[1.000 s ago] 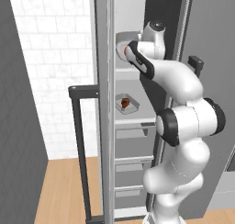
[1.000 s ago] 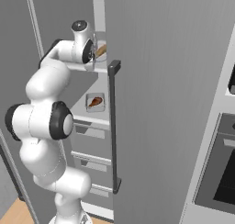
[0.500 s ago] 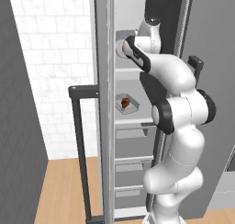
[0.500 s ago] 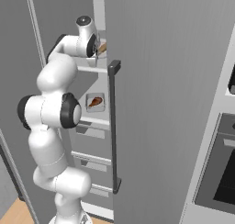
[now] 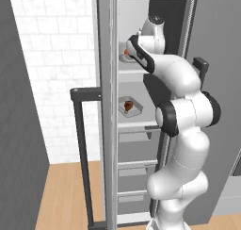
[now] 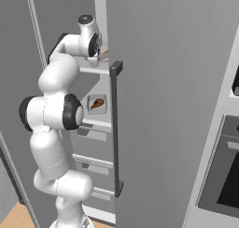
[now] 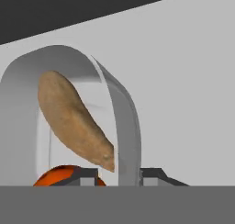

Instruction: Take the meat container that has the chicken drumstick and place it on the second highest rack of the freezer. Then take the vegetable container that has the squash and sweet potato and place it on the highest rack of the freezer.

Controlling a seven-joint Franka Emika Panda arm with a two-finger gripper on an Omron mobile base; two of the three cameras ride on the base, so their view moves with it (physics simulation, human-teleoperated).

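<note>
- Since the earlier frames the arm has stretched taller and pushed its wrist further into the freezer (image 5: 155,45); the elbow joint now sits mid-frame in the left base view, higher than before. The meat container has not moved.
- Vegetable container (image 7: 120,122): grey-walled, seen close in the hand view, its rim between the two finger tips. It sits at the level of the highest rack (image 5: 132,71), upper centre of the left base view.
- Sweet potato (image 7: 73,120): tan, lying aslant inside the container, centre-left of the hand view.
- Squash (image 7: 57,176): orange-red, at the bottom left edge of the hand view, just below the sweet potato. An orange spot at the wrist in the left base view looks like the same squash.
- End effector (image 7: 118,175): finger tips sit either side of the container wall, open around it as far as the hand view shows.
- Meat container (image 5: 130,106) with the chicken drumstick (image 6: 96,103): resting on the second highest rack (image 5: 136,124), just above the grey drawers (image 5: 134,135).
- Freezer door handle (image 6: 116,129): dark vertical bar, centre of the right base view.
</note>
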